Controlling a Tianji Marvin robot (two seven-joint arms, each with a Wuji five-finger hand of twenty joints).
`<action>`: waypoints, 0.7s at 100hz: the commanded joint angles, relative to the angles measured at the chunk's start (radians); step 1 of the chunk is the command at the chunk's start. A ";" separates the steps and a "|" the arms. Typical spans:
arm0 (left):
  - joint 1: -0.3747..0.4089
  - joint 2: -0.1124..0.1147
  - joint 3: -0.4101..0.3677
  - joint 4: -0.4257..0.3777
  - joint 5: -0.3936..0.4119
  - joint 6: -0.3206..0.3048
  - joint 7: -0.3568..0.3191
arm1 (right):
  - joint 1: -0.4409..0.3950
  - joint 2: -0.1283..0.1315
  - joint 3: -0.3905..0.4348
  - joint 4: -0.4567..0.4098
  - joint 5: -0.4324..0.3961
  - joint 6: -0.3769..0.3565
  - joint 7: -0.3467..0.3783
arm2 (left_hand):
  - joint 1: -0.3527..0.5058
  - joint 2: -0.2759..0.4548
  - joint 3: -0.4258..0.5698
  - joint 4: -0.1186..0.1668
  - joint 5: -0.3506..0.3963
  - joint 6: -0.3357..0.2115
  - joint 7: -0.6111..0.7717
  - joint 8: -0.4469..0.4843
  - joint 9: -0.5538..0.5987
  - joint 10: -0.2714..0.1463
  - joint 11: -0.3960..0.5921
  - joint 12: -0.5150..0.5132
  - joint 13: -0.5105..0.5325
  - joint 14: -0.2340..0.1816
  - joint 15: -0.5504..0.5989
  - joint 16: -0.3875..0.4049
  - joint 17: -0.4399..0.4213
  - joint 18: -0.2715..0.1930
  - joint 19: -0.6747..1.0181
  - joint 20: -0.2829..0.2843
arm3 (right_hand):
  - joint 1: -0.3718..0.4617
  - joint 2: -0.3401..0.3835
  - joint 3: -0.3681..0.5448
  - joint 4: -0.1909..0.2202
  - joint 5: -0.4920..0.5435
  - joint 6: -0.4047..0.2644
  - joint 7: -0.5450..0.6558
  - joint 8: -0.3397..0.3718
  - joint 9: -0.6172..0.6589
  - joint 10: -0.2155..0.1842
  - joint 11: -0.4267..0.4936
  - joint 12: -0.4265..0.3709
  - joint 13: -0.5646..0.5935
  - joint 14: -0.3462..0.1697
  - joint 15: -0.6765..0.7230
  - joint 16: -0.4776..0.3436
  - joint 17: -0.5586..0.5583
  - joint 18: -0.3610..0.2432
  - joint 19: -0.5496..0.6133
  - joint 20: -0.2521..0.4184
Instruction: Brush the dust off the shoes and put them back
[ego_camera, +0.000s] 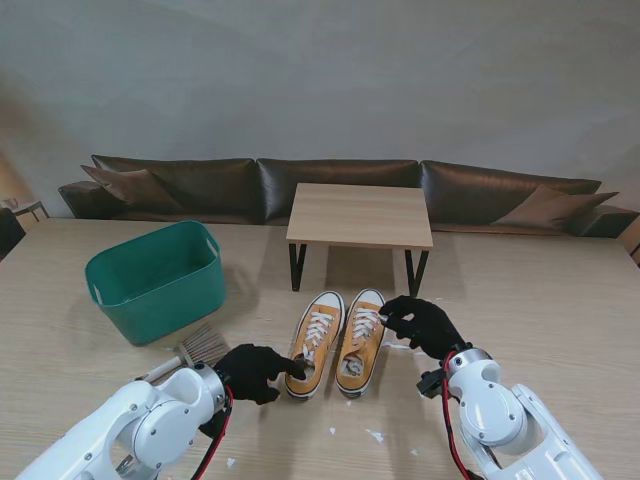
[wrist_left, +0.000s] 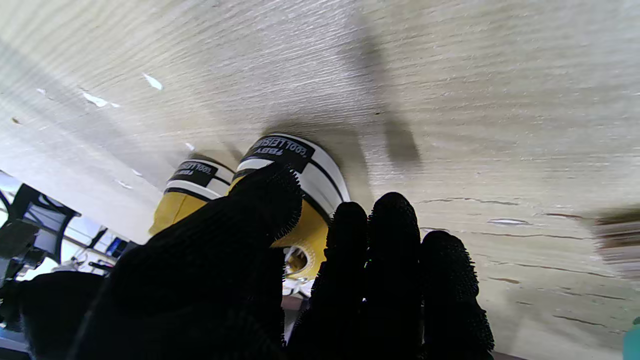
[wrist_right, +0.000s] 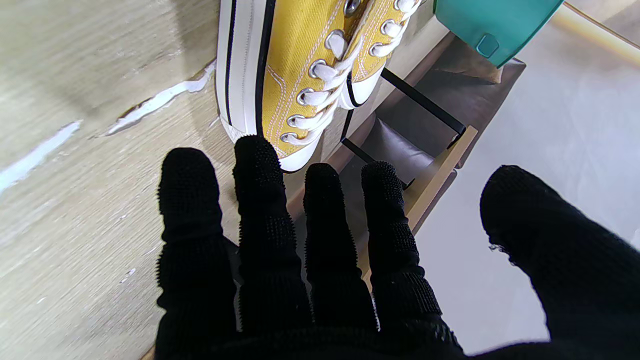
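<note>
Yellow canvas shoes (ego_camera: 340, 340), 2 side by side, white-laced, white-soled.

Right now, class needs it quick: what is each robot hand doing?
Left robot hand: part open beside the left shoe at its heel.
Right robot hand: open, fingers spread beside the right shoe, holding nothing.
</note>
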 joint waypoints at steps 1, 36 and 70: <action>-0.001 -0.008 0.008 0.021 0.015 0.008 -0.011 | -0.001 -0.005 -0.004 0.001 0.001 -0.001 0.015 | 0.056 -0.053 -0.017 -0.025 0.030 -0.005 0.023 0.020 0.018 0.005 0.012 0.032 -0.007 -0.012 0.042 0.012 0.015 -0.026 0.059 0.023 | -0.031 0.029 0.011 0.022 0.010 -0.003 -0.002 -0.022 0.023 0.013 0.000 -0.011 0.038 0.007 0.012 0.006 -0.264 0.022 0.007 0.008; -0.027 -0.015 0.055 0.088 0.005 0.032 0.043 | 0.005 -0.005 -0.009 0.010 0.002 -0.002 0.015 | 0.213 -0.071 -0.054 -0.013 0.183 -0.004 0.242 0.195 0.135 -0.014 -0.056 0.155 0.088 -0.002 0.051 0.049 0.088 -0.017 0.098 0.017 | -0.030 0.029 0.011 0.022 0.010 -0.003 -0.002 -0.022 0.024 0.014 0.000 -0.011 0.038 0.006 0.012 0.006 -0.265 0.022 0.007 0.008; -0.031 -0.019 0.061 0.108 0.021 0.027 0.080 | 0.010 -0.005 -0.014 0.018 0.003 -0.003 0.014 | 0.189 -0.060 -0.046 -0.017 0.308 0.027 0.574 0.209 0.255 -0.024 -0.036 0.071 0.210 -0.008 0.037 -0.041 0.217 0.020 0.157 -0.114 | -0.030 0.029 0.011 0.023 0.011 -0.004 -0.002 -0.023 0.022 0.013 0.000 -0.011 0.037 0.007 0.012 0.006 -0.263 0.021 0.007 0.009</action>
